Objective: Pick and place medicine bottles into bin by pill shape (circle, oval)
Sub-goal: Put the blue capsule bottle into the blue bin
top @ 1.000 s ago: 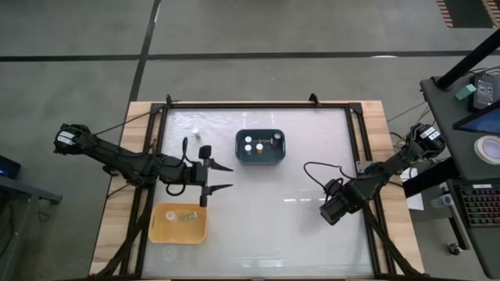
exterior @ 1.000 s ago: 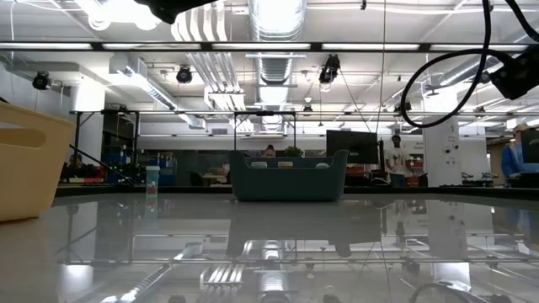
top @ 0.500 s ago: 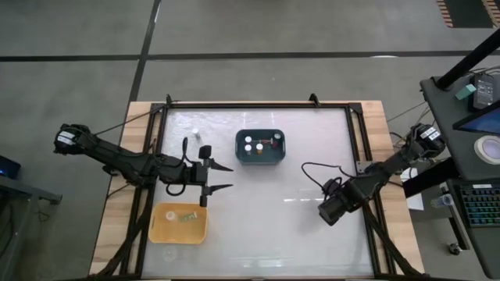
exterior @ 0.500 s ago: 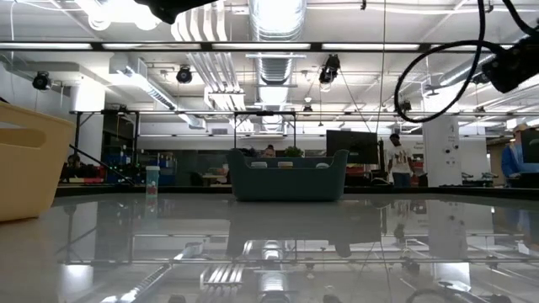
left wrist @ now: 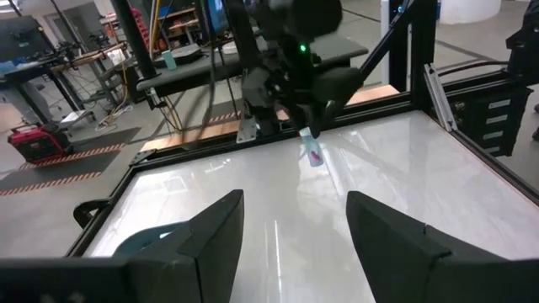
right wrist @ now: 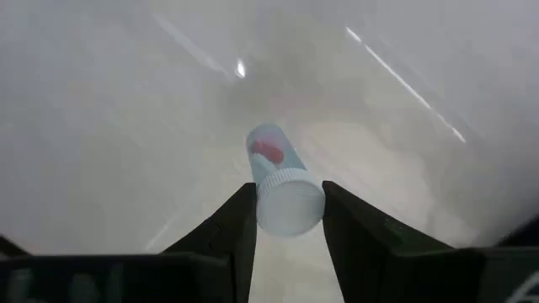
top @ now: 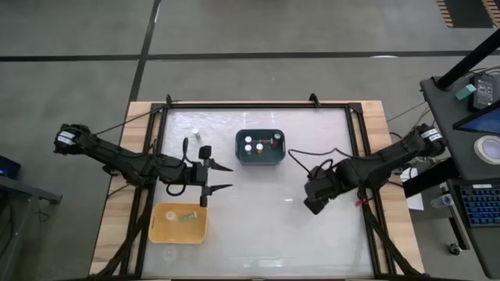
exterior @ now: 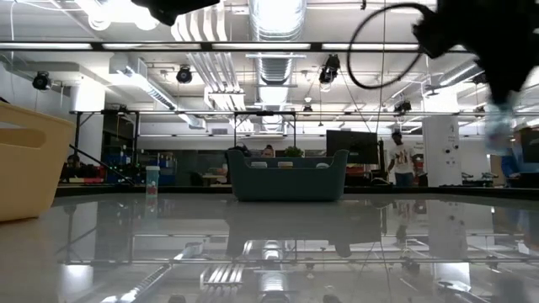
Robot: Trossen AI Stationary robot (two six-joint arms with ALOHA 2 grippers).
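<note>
Setting: open industrial lab. Exposed ceiling ducts [exterior: 271, 38], track lights, equipment racks [exterior: 105, 143], monitors [exterior: 352, 145]; polished concrete floor [top: 258, 27] around table [top: 266, 226].

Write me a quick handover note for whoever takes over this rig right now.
Right pincer: shut on a small clear medicine bottle with a white cap and pinkish contents, carried above the glossy white table, right of the dark teal bin.
Left pincer: open, empty, hovering between the teal bin and the yellow bin.
Done: several bottles stand in the teal bin; something small lies in the yellow bin.
Left: bin the carried bottle, then the lone white-capped bottle left of the teal bin.
</note>
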